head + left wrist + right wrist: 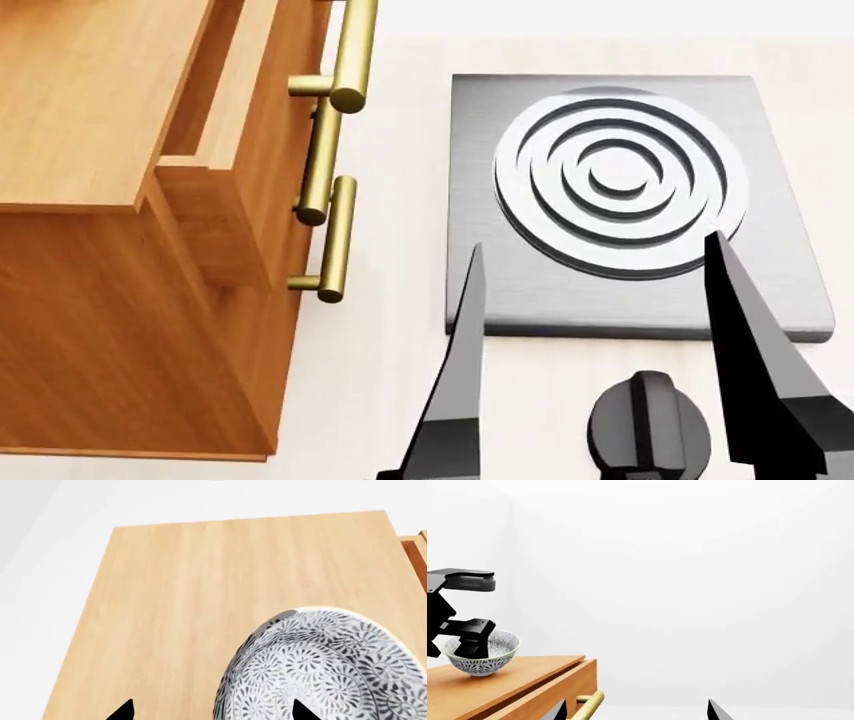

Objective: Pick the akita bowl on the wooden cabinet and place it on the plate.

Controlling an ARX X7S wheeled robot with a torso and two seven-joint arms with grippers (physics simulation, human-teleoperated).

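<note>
The akita bowl [333, 670], white with a dense dark floral pattern, stands upright on the light top of the wooden cabinet [187, 605]. My left gripper [213, 712] is open and straddles the bowl's wall, one fingertip inside the bowl and the other outside over the wood. The right wrist view shows the same bowl [487, 661] near the cabinet's [507, 685] far end, with my left gripper [471, 650] reaching down onto its rim. My right gripper [593, 240] hangs open and holds nothing, beside the cabinet [94, 300] and above the stove. The plate is out of view.
A grey square stove [774, 290] with a ring burner lies on the pale surface right of the cabinet, a black knob [650, 420] in front of it. Brass bar handles [334, 240] stick out from the cabinet's partly open drawer.
</note>
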